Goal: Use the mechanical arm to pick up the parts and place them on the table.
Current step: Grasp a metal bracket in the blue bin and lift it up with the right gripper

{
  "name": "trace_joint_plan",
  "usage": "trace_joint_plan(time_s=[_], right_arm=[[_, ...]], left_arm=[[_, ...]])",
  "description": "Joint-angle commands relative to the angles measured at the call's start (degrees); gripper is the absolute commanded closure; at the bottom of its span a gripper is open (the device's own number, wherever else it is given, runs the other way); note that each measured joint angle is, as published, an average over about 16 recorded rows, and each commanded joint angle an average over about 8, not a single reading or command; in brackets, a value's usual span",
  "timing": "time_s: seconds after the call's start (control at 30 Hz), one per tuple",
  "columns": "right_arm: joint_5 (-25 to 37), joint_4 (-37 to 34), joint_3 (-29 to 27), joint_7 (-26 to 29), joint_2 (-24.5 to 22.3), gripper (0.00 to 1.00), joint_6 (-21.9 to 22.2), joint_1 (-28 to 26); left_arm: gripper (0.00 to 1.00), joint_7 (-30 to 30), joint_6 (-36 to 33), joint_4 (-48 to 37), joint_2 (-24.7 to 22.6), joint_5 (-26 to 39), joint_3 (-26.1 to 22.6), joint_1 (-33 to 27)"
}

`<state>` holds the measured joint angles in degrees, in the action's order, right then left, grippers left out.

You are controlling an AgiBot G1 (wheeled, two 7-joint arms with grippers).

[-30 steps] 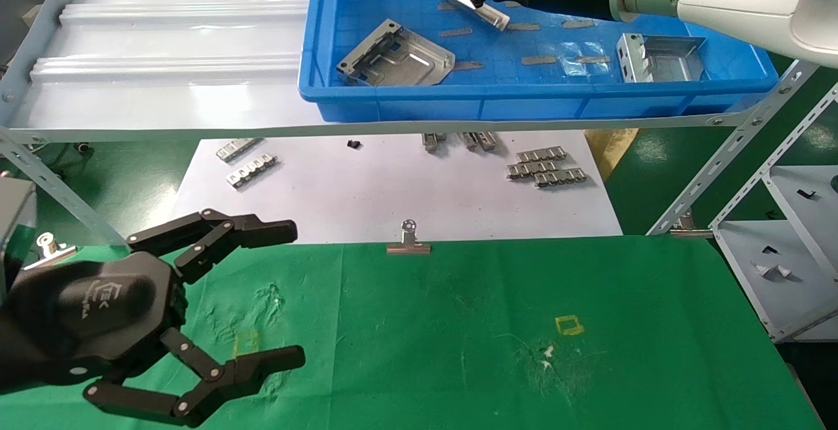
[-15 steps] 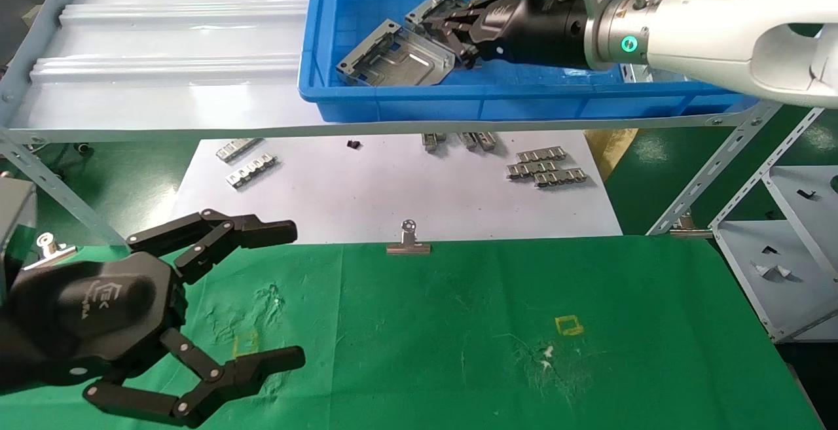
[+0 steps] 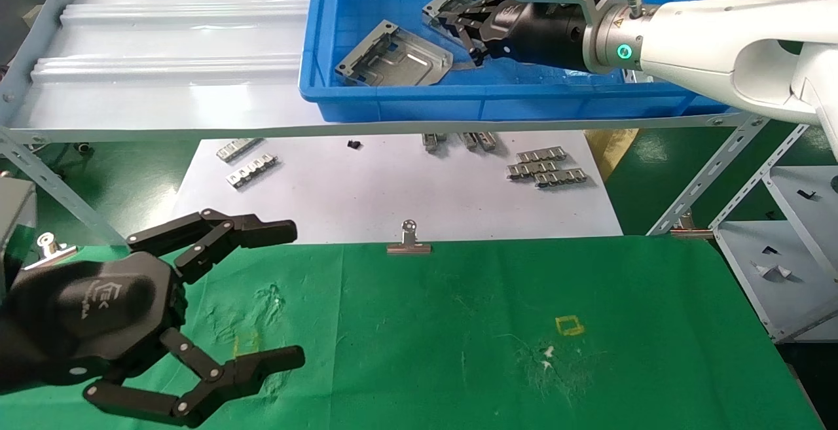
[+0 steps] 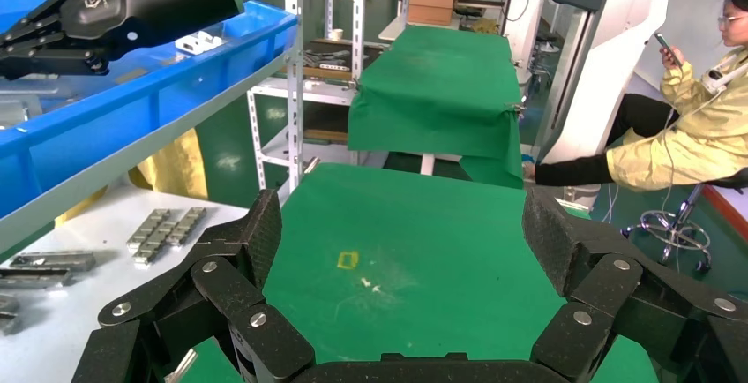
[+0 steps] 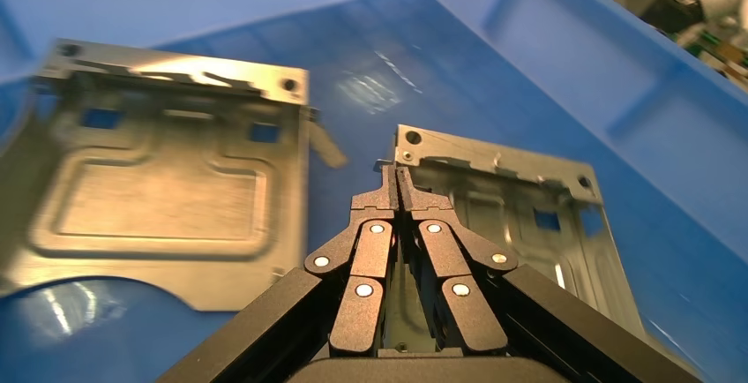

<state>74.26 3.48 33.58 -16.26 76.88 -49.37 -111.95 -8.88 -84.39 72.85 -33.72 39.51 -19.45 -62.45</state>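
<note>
Our left claw (image 3: 262, 299) hangs spread wide over the table (image 3: 458, 325), holding nothing. Farther right, a loose part (image 3: 396, 63) lies flat in the bin (image 3: 510, 99), just beside our right claw (image 3: 458, 21), whose fingers are pinched together on a second part (image 5: 520, 215), tilted above the bin floor.

The setting is an industrial workshop or robot test floor. Slotted-angle steel shelving (image 3: 733, 155) carries a blue plastic parts bin (image 3: 524, 99) holding stamped sheet-metal parts (image 3: 396, 60). Small ribbed metal strips (image 3: 545, 169) lie on a white paper sheet (image 3: 393, 201). The table (image 3: 524, 351) is covered in green cloth. Further green-covered benches (image 4: 432, 92), white machine frames (image 4: 609, 39) and a seated person (image 4: 688, 127) occupy the background.
</note>
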Motion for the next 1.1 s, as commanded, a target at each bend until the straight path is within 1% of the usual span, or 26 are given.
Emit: trace_joint_plan(time_s=[0.03,0.17,0.3,0.63,0.67,0.9,0.93,1.1], right_arm=[[-0.3,-0.31,-0.19,-0.02,-0.02,0.0,1.17,-0.09],[-1.07,-0.57,-0.68,0.26,0.16,0.0,4.42,0.24],[-1.74,-0.53,-1.06,0.51,0.22,0.0,6.62,0.63],[-1.83,-0.72,-0.82,1.11,0.1,0.0,7.85,0.88],[-1.79,-0.75,-0.77,1.18,0.09,0.02,7.86,0.86],[-1.34,-1.0,-0.27,1.79,0.06,0.89,7.49,0.57],[-1.26,-1.03,-0.18,1.91,0.07,1.0,7.4,0.53],[-0.89,-1.13,0.21,2.71,0.21,1.0,6.95,0.5]], left_arm=[[0.0,0.0,0.0,0.0,0.0,0.0,0.0,0.0],[0.0,0.0,0.0,0.0,0.0,0.0,-0.01,0.0],[0.0,0.01,0.0,0.0,0.0,-0.01,-0.01,0.0],[0.0,0.01,0.01,0.0,0.01,-0.01,-0.02,-0.01],[0.0,0.01,0.01,0.0,0.01,-0.02,-0.02,-0.01],[0.0,0.02,0.01,0.0,0.01,-0.02,-0.03,-0.01],[0.0,0.02,0.01,0.0,0.01,-0.02,-0.03,-0.01],[0.0,0.02,0.02,0.0,0.01,-0.03,-0.04,-0.01]])
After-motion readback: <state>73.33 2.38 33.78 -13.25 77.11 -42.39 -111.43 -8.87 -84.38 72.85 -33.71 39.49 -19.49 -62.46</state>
